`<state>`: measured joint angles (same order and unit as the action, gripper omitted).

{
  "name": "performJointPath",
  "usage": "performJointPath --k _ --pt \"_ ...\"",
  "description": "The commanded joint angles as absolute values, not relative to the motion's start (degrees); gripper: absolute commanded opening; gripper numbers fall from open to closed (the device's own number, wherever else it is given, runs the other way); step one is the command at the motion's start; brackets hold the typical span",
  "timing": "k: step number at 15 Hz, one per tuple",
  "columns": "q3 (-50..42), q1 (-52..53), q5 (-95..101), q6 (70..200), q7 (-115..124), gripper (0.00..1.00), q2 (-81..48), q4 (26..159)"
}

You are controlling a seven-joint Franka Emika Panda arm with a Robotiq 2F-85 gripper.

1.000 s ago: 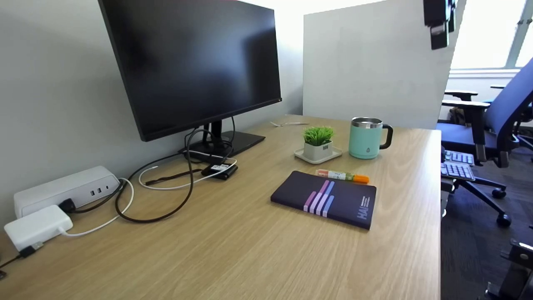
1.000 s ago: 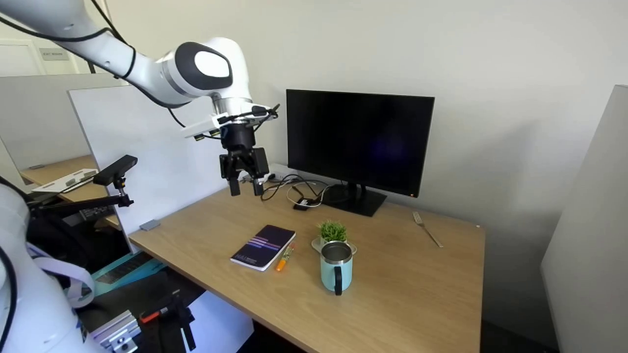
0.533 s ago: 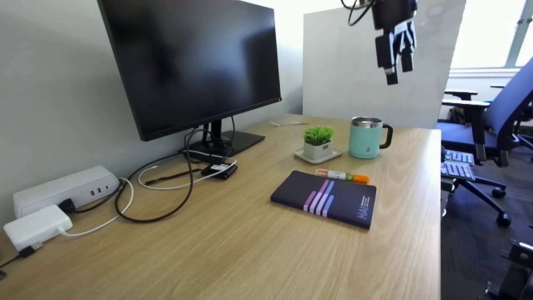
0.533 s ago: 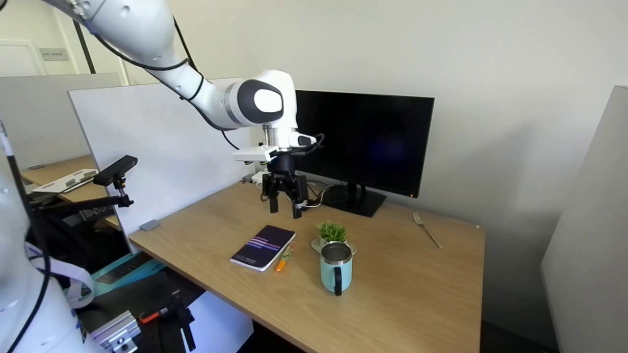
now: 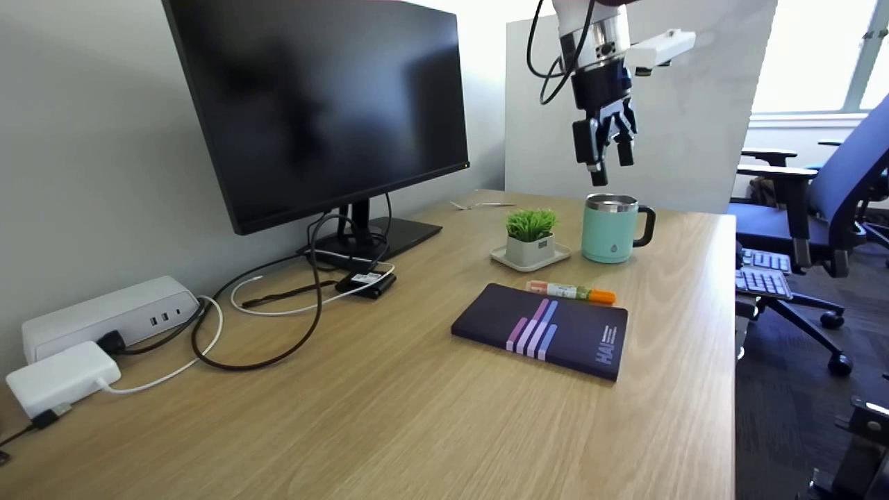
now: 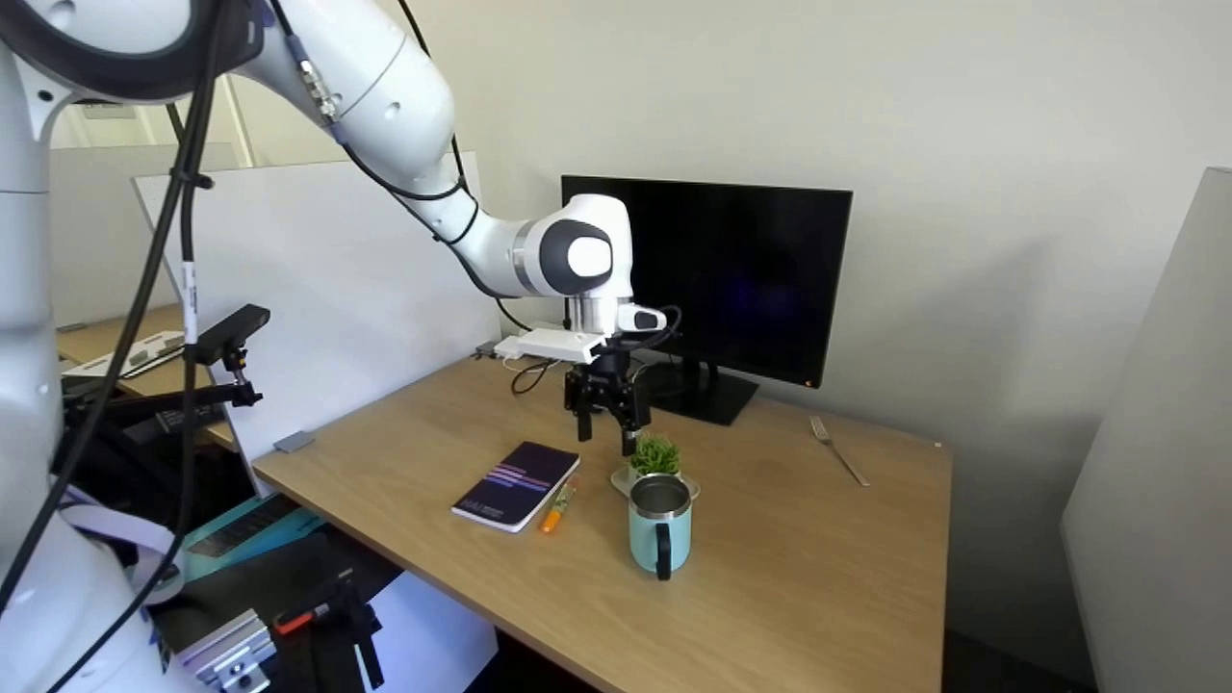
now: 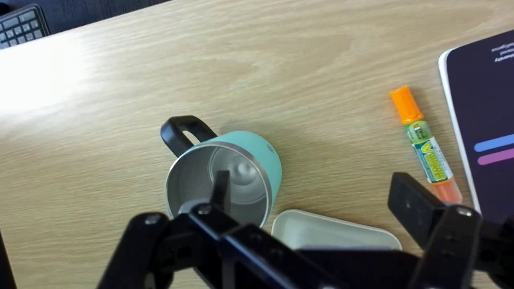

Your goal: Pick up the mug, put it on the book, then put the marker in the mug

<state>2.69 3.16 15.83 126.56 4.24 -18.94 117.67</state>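
The teal mug (image 5: 601, 232) stands upright on the desk, its dark handle toward the desk's open edge; it also shows in an exterior view (image 6: 643, 544) and the wrist view (image 7: 263, 148). The dark book (image 5: 500, 312) lies flat, also in an exterior view (image 6: 520, 481) and at the wrist view's right (image 7: 482, 100). The orange marker (image 5: 569, 292) lies beside the book, on the mug's side (image 6: 558, 505) (image 7: 427, 152). My gripper (image 5: 612, 171) is open and empty, above the desk (image 6: 607, 441). In the wrist view (image 7: 313, 180), one finger overlaps the mug's mouth, the other lies near the marker.
A small potted plant (image 5: 530, 239) on a pale saucer (image 7: 321, 228) stands close beside the mug. A monitor (image 6: 703, 279) stands behind, with cables (image 5: 319, 278) at its base. A fork (image 6: 837, 450) lies at the far side. A white panel (image 5: 611, 104) borders the desk.
The arm has moved inward over the desk and down, bringing the open gripper nearer the plant and mug. The mug, book and marker have not moved.
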Motion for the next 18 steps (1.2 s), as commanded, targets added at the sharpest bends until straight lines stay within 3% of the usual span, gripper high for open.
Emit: performJointPath --k 1,18 --pt "1.2 3.5 15.2 127.5 4.3 1.0 -22.7 113.6" --pt "0.2 0.3 4.1 134.5 -0.4 1.0 -29.4 113.0"
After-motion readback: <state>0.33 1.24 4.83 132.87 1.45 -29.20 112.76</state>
